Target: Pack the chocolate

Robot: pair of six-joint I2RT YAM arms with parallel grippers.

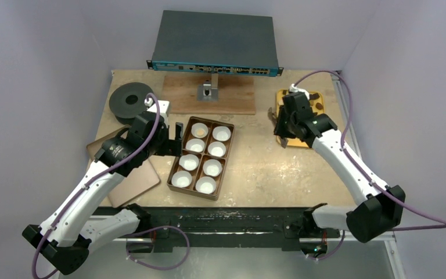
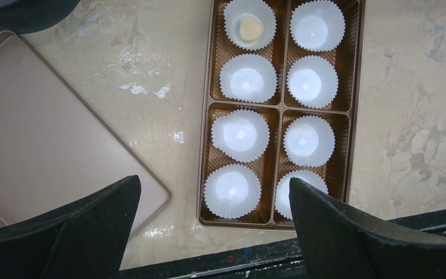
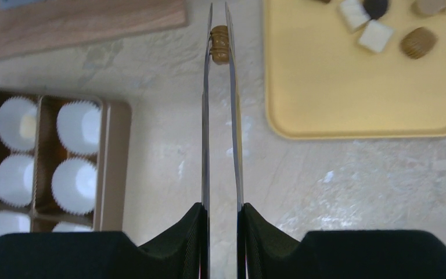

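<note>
Beige worktop (image 1: 255,168): carries everything.
Brown box (image 2: 279,106): eight paper cups (image 2: 310,81); cream piece (image 2: 248,28) in far-left cup.
Yellow tray (image 3: 348,99): loose chocolate (image 3: 376,36).
Left pincer (image 2: 213,183): splayed wide above box.
Right pincer (image 3: 219,17): clenched on tan ridged chocolate (image 3: 219,44), above worktop between tray and box; probably light and brittle, so pinch the flanks gently.

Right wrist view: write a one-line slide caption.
Right gripper pinches a tan ridged chocolate over the table between box and yellow tray.
</note>
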